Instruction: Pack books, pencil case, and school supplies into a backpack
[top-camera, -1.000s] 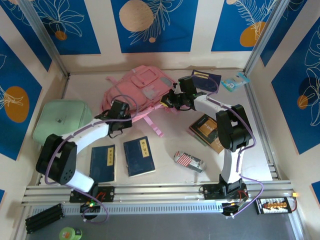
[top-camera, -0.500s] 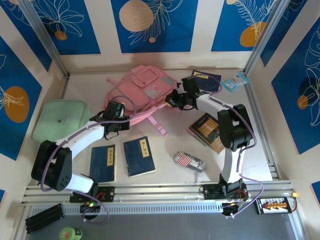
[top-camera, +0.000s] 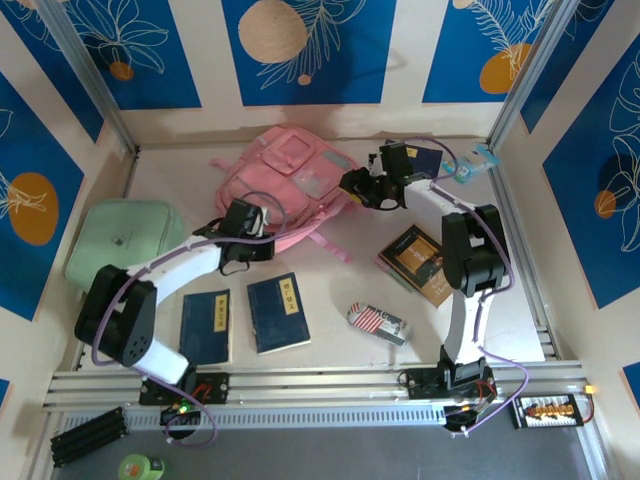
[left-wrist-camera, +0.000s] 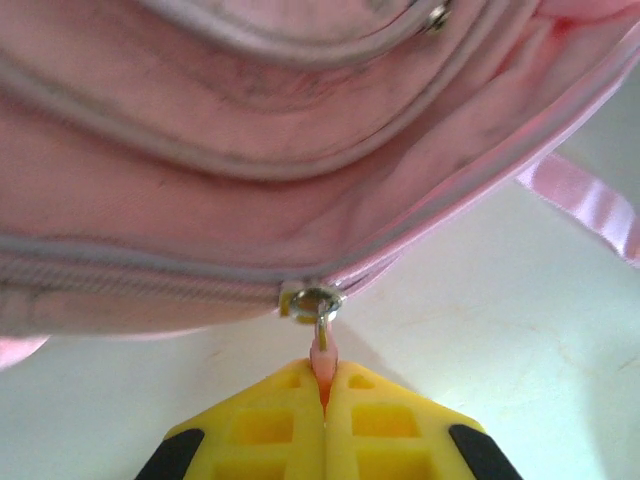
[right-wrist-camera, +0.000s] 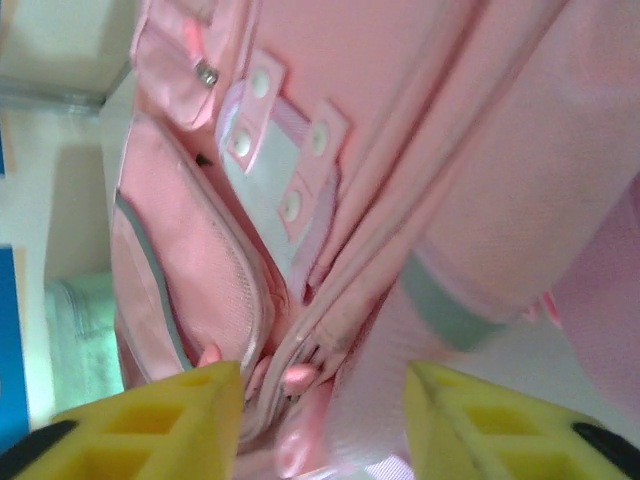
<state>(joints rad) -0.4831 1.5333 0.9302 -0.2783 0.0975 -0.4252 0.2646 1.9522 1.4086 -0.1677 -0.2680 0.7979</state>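
The pink backpack (top-camera: 290, 180) lies far-centre on the tabletop (top-camera: 340, 290); two navy books (top-camera: 278, 312) lie nearer, their yellow title labels too small to read; the striped pencil case (top-camera: 378, 323) sits right of them; left fingers (left-wrist-camera: 265, 420) clench the backpack's zipper pull (left-wrist-camera: 321, 352); right fingers (right-wrist-camera: 165, 420) stand released by its pockets

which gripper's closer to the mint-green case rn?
Left. The left gripper, shut on a zipper pull, is at the pink backpack's near-left edge, toward the mint-green case; the right gripper is open at the backpack's right side.
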